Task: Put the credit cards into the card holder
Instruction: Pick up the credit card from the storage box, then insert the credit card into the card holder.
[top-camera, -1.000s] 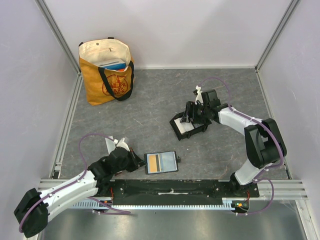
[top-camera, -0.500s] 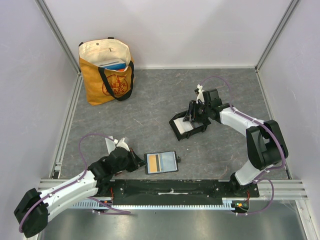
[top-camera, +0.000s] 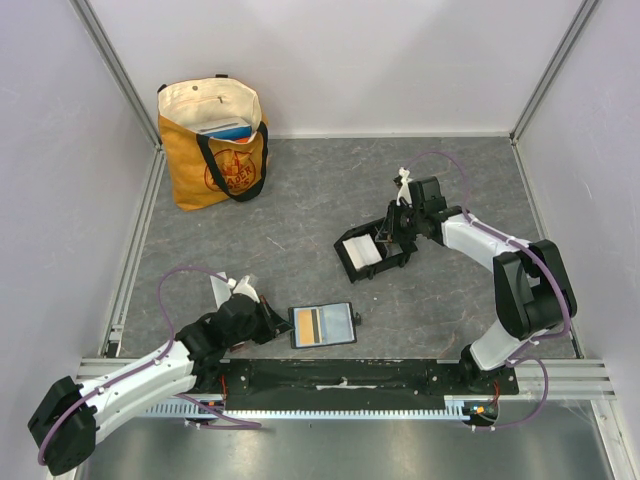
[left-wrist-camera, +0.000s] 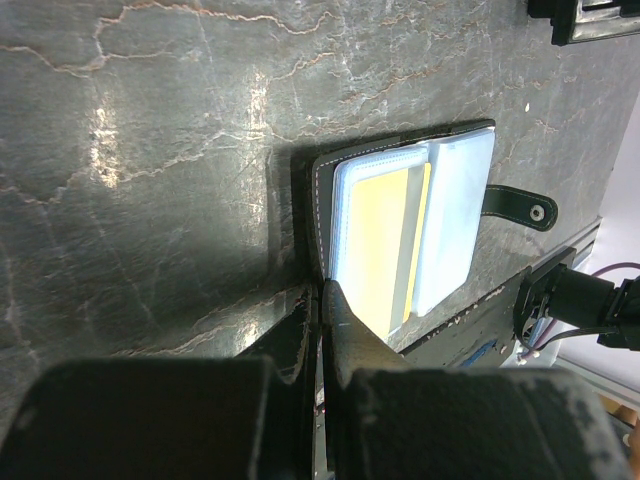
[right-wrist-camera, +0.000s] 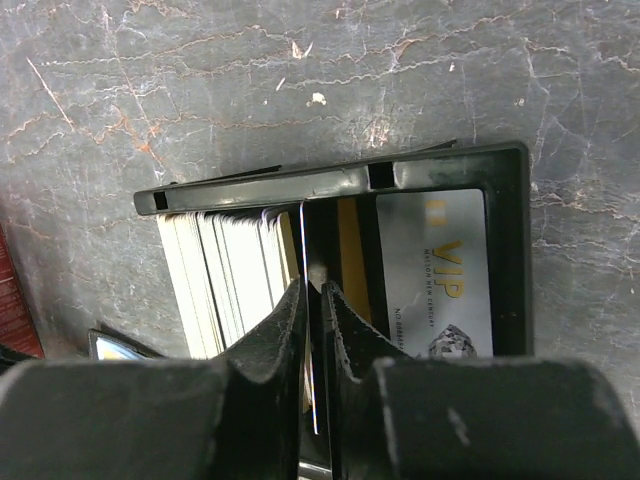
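Black card holder (right-wrist-camera: 330, 183), right of centre: the right gripper (right-wrist-camera: 312, 290) pinches a thin card (right-wrist-camera: 303, 235) edge-on over it. Left gripper (left-wrist-camera: 322, 300), fingers pressed together, touches the open wallet (left-wrist-camera: 318, 200) on the near side.

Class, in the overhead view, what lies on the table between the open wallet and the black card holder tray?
Nothing. In the top view, only bare grey table separates the wallet from the card holder.

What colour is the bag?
The bag is orange with black handles; top view shows it best.
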